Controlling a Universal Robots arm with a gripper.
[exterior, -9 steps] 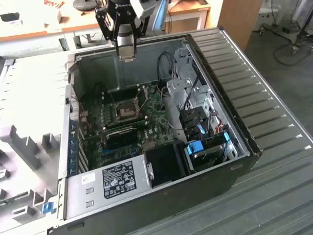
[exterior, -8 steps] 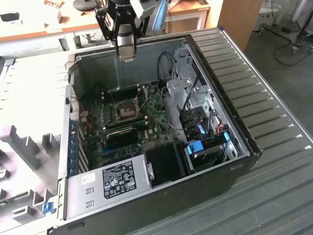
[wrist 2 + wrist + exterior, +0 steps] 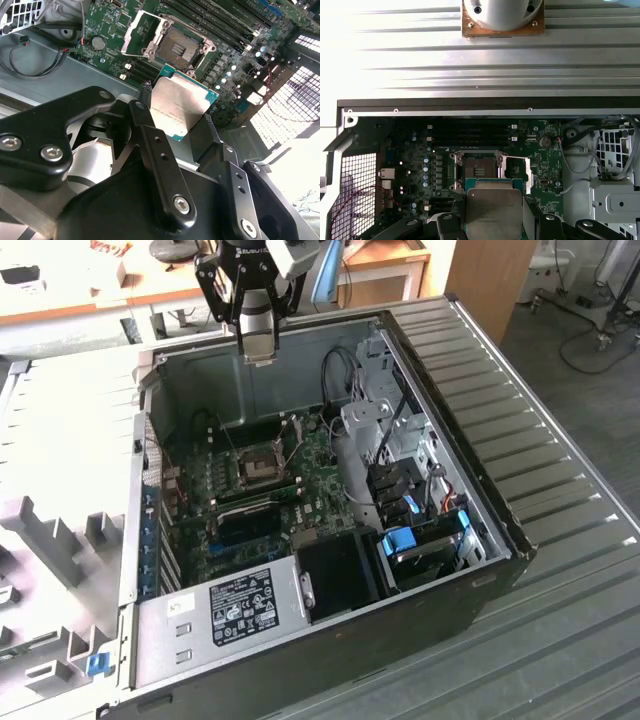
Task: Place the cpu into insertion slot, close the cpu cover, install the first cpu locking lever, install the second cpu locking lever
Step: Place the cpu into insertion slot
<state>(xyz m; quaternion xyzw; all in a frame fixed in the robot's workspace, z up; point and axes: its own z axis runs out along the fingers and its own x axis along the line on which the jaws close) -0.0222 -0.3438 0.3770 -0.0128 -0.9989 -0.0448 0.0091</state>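
Observation:
My gripper (image 3: pixel 258 352) hangs above the back wall of the open computer case and is shut on the cpu (image 3: pixel 182 107), a silver-topped square chip with a green edge. In both wrist views the fingers (image 3: pixel 146 90) clamp the chip's two opposite sides. The cpu (image 3: pixel 494 210) is held well above the board, apart from it. Below it on the green board lies the insertion slot (image 3: pixel 179 47) (image 3: pixel 477 171) (image 3: pixel 262 462), dark and bare. The cpu cover (image 3: pixel 142 31) (image 3: pixel 518 172) is swung open and rests beside the slot.
Long memory slots (image 3: pixel 470 134) run beside the socket. A black card (image 3: pixel 245 523), a power supply (image 3: pixel 235 608) and a drive cage with blue tabs (image 3: pixel 415 530) fill the near half of the case. Cables (image 3: pixel 35 55) hang near the wall. The ribbed metal tabletop (image 3: pixel 540 440) surrounds the case.

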